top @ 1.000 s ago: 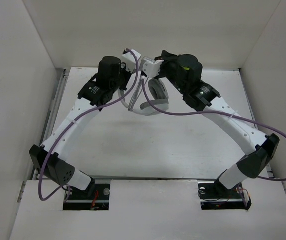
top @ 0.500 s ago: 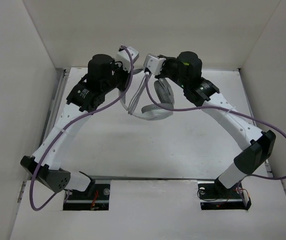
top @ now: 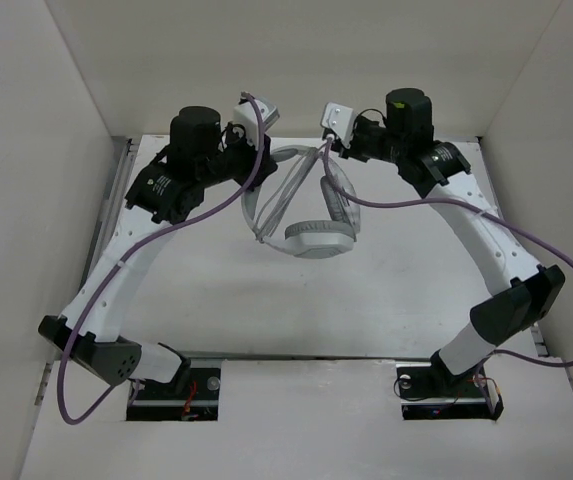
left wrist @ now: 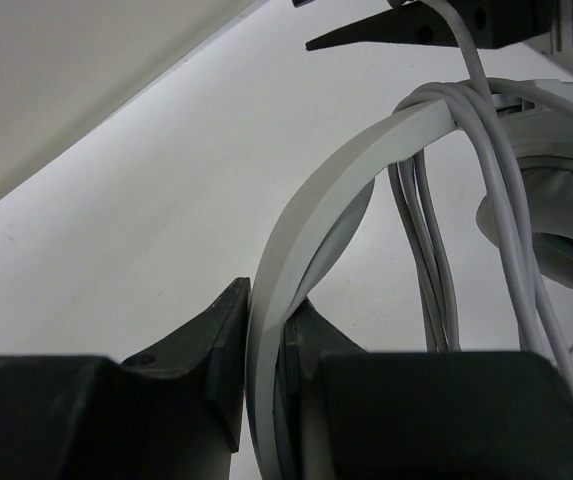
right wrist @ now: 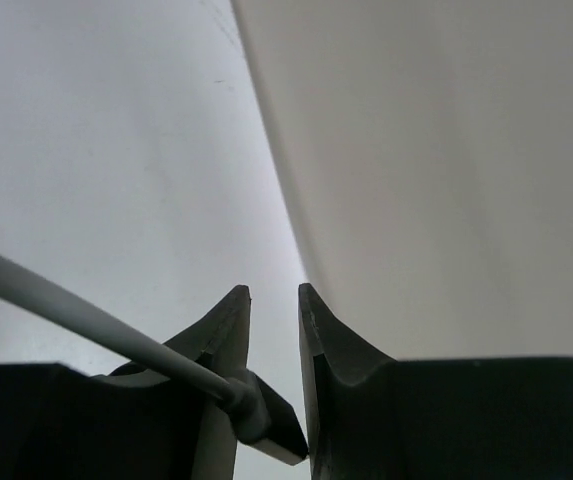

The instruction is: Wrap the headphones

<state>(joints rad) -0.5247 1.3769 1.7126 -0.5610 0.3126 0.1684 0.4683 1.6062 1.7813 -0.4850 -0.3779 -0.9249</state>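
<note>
You have one pair of headphones (top: 318,238), hanging above the table (top: 216,300) toward its far side; its one grey cable (left wrist: 436,270) is looped several times over the headband (left wrist: 306,215); two arms reach inward, elbows out; your left gripper (left wrist: 266,340) is clamped on the headband; your right gripper (right wrist: 274,300) pinches the cable's plug end.
</note>
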